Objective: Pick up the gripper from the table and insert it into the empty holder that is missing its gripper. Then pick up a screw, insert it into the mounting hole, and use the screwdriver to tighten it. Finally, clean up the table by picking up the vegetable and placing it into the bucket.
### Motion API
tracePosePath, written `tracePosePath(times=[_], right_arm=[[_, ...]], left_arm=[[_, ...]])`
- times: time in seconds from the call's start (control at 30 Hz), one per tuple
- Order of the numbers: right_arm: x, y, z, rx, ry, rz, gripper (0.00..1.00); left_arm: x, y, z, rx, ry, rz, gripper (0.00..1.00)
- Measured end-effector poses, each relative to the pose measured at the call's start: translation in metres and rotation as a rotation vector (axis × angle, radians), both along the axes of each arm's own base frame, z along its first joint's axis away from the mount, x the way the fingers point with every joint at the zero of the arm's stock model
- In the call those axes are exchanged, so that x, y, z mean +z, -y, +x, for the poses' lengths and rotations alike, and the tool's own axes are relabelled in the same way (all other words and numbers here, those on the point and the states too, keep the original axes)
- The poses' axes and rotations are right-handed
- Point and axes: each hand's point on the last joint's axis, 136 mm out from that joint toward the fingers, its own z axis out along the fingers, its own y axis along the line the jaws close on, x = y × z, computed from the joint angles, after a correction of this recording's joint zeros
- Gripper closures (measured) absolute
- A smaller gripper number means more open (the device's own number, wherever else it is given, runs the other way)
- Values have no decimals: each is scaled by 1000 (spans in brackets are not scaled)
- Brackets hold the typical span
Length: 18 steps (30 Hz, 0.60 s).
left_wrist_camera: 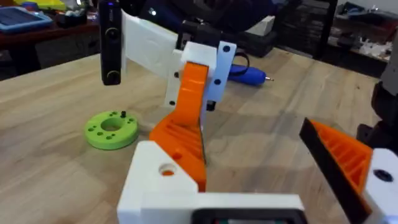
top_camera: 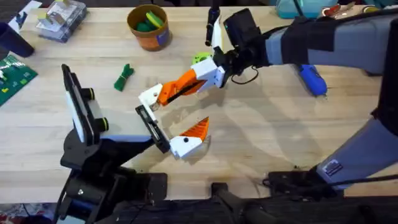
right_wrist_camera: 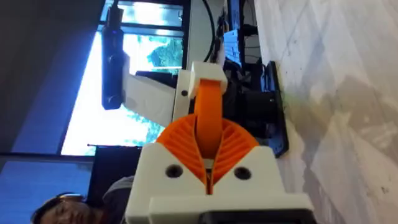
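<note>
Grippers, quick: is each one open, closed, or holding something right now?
Left gripper: jaws open, holding nothing.
Right gripper: jaws closed, holding nothing.

The overhead camera sits above the arms' bases and looks down and forward over the whole tabletop (top_camera: pixel 261 143), with both bases along its near edge and the bucket (top_camera: pixel 149 28) at the far side.

The left wrist camera rides low, close over the wood, and faces across the tabletop toward the screwdriver (left_wrist_camera: pixel 247 74) and the room beyond.

The right wrist camera is rolled onto its side, so the tabletop (right_wrist_camera: pixel 336 93) stands as a steep plane along one edge, and it looks back toward a window.

All three views share the middle of the scene, where the orange ribbed gripper fingers are very near both wrist cameras.
</note>
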Motion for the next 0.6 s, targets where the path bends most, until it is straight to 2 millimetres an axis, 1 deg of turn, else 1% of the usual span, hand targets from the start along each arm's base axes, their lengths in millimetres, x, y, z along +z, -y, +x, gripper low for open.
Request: tracePosePath(times=[0.23,0.6], right_arm=[[2,-17,-13,50,0,-11,991],[5,-29,-4,24,25,-35,991]], left_arm=[[0,0,1,3,4,2,6],[0,-7,10,66,8,5,6]])
